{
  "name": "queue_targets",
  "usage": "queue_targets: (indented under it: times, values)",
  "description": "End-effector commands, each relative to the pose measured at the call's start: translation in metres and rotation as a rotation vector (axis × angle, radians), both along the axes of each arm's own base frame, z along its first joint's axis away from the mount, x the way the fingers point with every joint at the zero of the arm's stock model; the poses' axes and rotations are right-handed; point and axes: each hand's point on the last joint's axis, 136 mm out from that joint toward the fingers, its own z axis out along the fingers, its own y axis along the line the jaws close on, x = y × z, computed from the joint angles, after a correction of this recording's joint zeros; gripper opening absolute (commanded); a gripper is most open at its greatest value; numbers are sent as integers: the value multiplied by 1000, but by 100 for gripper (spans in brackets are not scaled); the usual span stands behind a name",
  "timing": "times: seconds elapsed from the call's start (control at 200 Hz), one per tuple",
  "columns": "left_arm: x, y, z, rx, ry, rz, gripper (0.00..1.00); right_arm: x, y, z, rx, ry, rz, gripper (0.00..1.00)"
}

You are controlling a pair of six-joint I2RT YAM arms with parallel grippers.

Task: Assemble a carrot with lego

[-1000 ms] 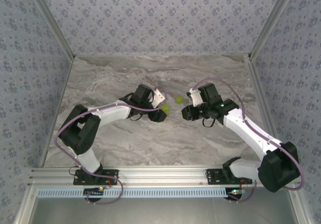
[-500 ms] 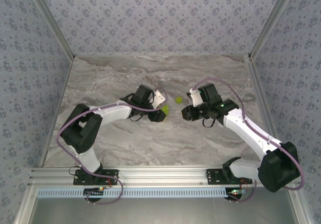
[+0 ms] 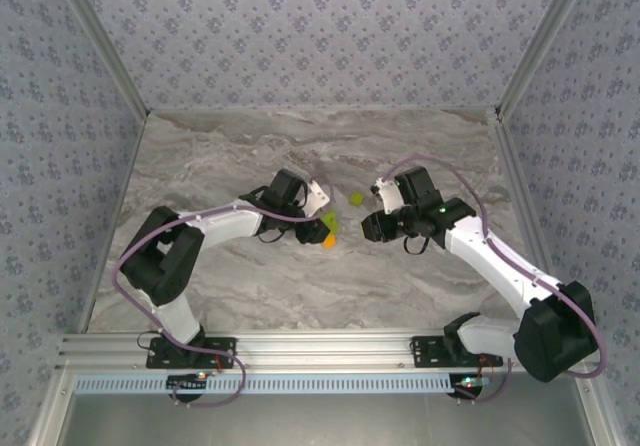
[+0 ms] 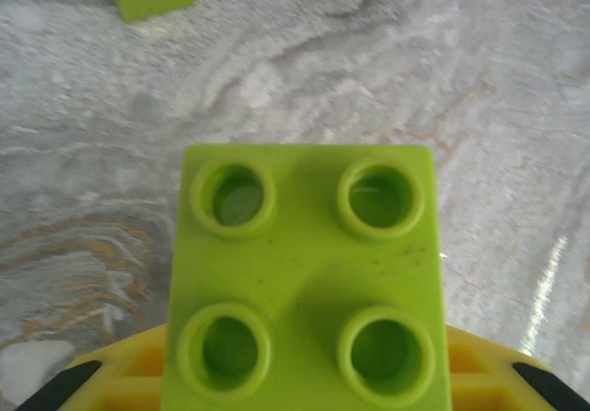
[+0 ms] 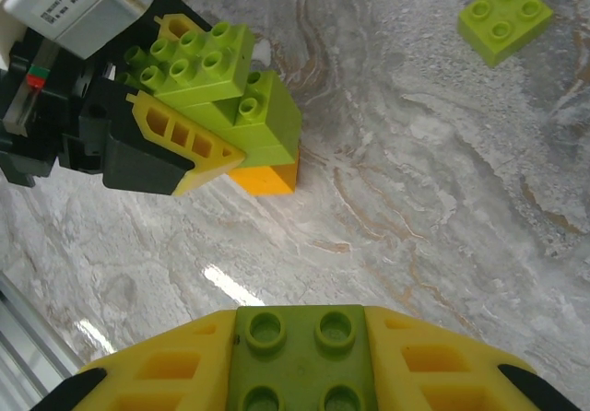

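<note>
Carrot (image 5: 267, 121) in left fingers (image 5: 180, 139), brick (image 5: 300, 360) in right fingers (image 5: 166, 379)

Lime-green and orange carrot (image 5: 263, 125), lime-green brick (image 5: 300, 356), grey-brown marbled table (image 5: 415, 208).

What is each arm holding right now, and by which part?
Left fingers clamp the carrot by its green bricks, orange end free. Right fingers pinch a green brick by its sides.

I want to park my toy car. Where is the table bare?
Bare: the strip by the back wall, and the near middle by the rail. Crowded: the centre, with carrot, loose brick, left tool and right tool.
</note>
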Motion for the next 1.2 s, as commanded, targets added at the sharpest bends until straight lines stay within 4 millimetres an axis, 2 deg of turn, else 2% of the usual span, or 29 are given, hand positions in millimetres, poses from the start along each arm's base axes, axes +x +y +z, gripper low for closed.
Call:
queue_targets:
  times: [0.0,0.135,0.24,0.395,0.5,0.86,0.87,0.895,1.019,1.194]
  values:
    - [-27,-10,16,-65,92,-123,30,-5,10,11,8,-13,122,27]
    - [-54,-9,32,-133,184,-210,30,2,19,26,59,-46,179,27]
    - [-71,-7,50,-204,217,-261,30,1,31,36,105,-53,262,28]
    - [-82,-3,79,-310,223,-310,30,-14,47,43,183,-13,410,29]
    - [-88,-4,96,-377,250,-364,30,-18,52,38,191,9,468,26]
    - [-104,-2,90,-398,362,-443,27,-9,56,56,253,-47,510,25]
    - [-104,-2,91,-399,361,-445,27,-6,58,64,262,-69,515,25]
    - [-104,-2,91,-400,364,-448,27,-4,61,68,271,-78,522,25]
    - [-104,-2,92,-401,362,-453,27,1,66,70,295,-79,526,25]
    - [-104,-3,93,-404,365,-455,26,-4,75,71,361,-48,566,24]
